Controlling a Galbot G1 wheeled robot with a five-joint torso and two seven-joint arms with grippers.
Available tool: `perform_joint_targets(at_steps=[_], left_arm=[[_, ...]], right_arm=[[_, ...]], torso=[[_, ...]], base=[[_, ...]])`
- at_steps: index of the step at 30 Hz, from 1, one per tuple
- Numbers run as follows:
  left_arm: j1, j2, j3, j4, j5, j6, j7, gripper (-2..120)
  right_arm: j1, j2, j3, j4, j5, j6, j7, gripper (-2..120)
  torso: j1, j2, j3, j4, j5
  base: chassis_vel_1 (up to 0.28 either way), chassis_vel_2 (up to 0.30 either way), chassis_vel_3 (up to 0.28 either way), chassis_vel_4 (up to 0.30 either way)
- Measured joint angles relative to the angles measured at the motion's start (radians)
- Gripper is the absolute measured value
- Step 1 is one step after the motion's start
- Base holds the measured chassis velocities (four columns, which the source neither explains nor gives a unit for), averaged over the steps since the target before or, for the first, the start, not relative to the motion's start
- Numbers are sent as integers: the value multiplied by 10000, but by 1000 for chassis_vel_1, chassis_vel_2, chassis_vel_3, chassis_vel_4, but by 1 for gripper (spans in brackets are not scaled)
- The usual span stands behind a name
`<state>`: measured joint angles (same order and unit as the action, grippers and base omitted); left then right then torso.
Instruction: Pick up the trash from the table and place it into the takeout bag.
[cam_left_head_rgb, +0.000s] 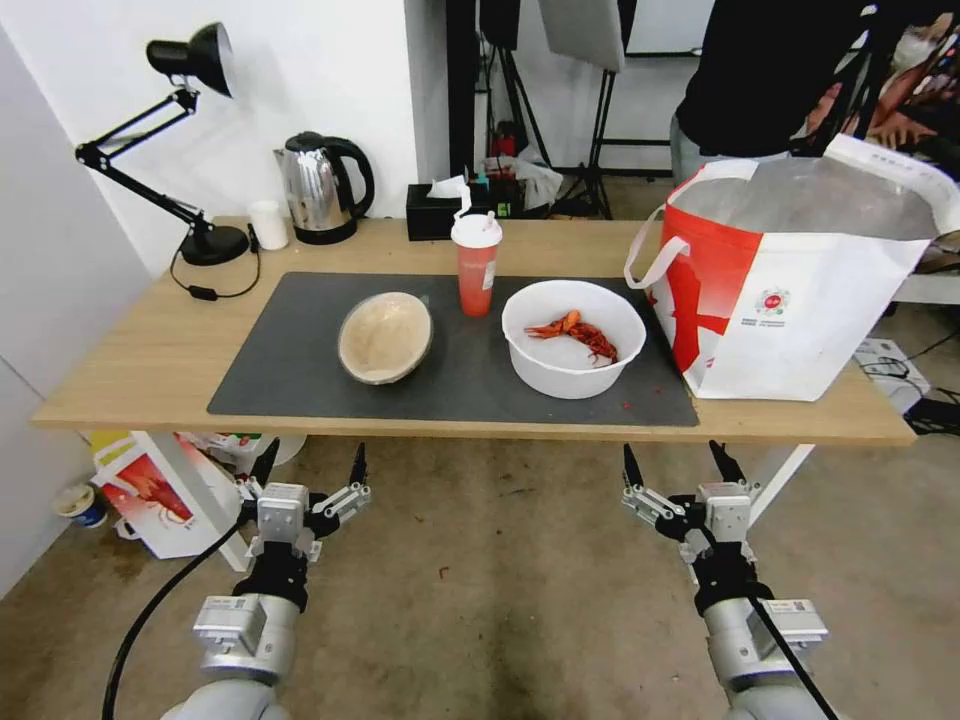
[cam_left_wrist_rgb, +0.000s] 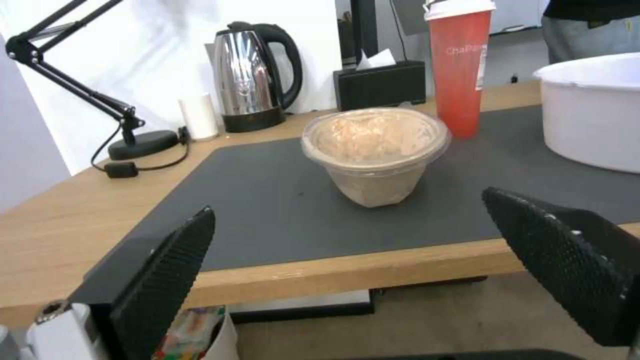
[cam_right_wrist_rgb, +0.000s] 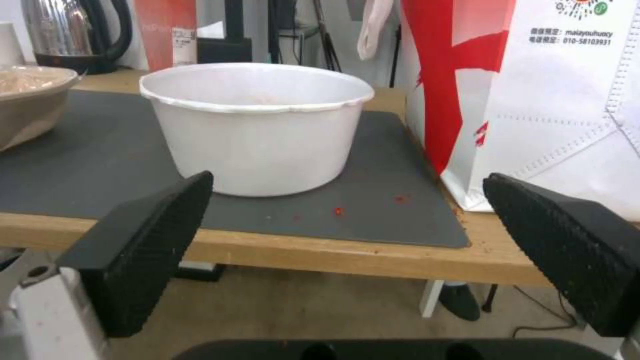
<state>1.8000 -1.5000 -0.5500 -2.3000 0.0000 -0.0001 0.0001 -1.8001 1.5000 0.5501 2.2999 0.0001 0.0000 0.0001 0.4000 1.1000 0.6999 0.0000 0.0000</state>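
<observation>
trash first: i see three pieces on the dark grey mat (cam_left_head_rgb: 300, 380) of the desk (cam_left_head_rgb: 130, 370). the white round bowl (cam_left_head_rgb: 573, 338) with red crayfish shells (cam_left_head_rgb: 580, 335) sits toward the right end of the mat, the red cup with white lid (cam_left_head_rgb: 476, 264) stands upright behind and between the two bowls, and the shallow beige bowl (cam_left_head_rgb: 385, 337) sits left of the cup, tipped up on one side. all three stand apart from one another. the takeout bag (cam_left_head_rgb: 800, 280), red and white with its silvery lining showing at the open mouth, stands on the right end of the desk just beside the white bowl, a white loop handle (cam_left_head_rgb: 650, 255) hanging toward it.

my left gripper (cam_left_head_rgb: 310, 468) hangs below the desk's near edge, in front of the beige bowl, fingers spread apart and holding nothing. my right gripper (cam_left_head_rgb: 677, 465) hangs likewise in front of the white bowl, fingers apart and empty.

a steel kettle (cam_left_head_rgb: 322, 188), a black tissue box (cam_left_head_rgb: 440, 208) and a black desk lamp (cam_left_head_rgb: 190, 140) stand along the back.
</observation>
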Motion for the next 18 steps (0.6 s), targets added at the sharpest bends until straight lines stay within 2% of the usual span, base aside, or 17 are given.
perform_joint_targets(at_steps=[18], left_arm=[[0, 0, 0, 0, 0, 0, 0, 100]], right_arm=[[0, 0, 0, 0, -1, 0, -1, 100]], torso=[[0, 0, 1, 0, 0]], base=[[0, 0, 0, 0]])
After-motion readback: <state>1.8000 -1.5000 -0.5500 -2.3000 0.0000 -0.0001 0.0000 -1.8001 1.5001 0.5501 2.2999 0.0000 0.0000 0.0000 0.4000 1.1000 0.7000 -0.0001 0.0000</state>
